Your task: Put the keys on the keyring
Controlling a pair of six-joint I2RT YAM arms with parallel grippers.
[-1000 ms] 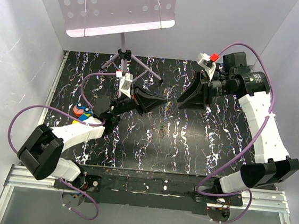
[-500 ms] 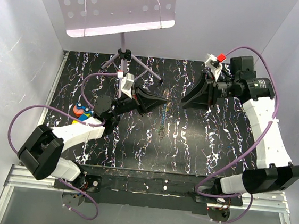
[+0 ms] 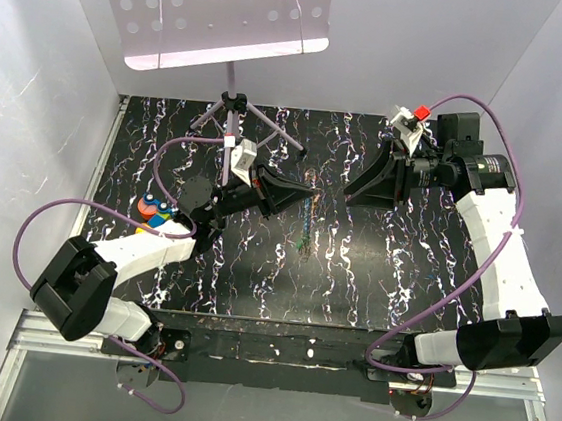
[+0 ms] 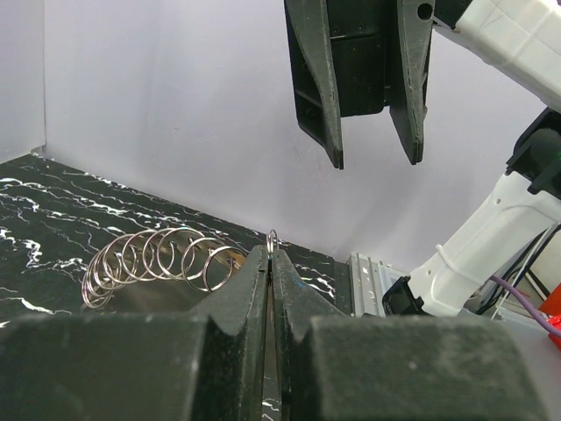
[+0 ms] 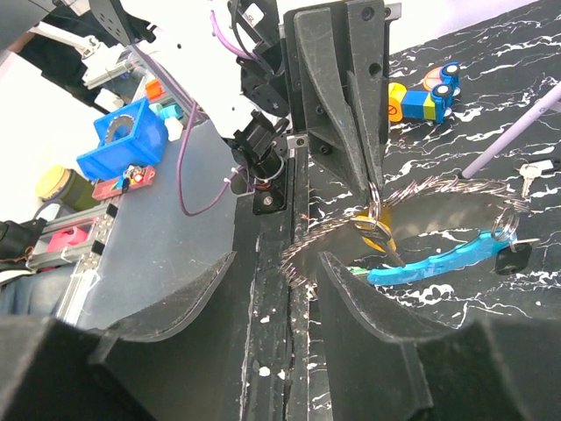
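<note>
My left gripper is shut on a thin metal keyring, whose top pokes out above the closed jaws. In the right wrist view a yellow-orange key hangs from that keyring under the left gripper. A bright blue key hangs in the air just beside it. I cannot tell whether it is linked to the ring. My right gripper hovers open and empty to the right, facing the left one. It appears above the left jaws as well, the right gripper with its fingers apart.
A chain of linked metal rings hangs from the left gripper above the black marbled table, with a black fob and a small silver key nearby. A coloured toy sits at the left. A tripod stand rises at the back.
The right gripper has drawn back to the right, away from the left gripper, staying open. The left gripper has stayed shut on the keyring, almost in place.
</note>
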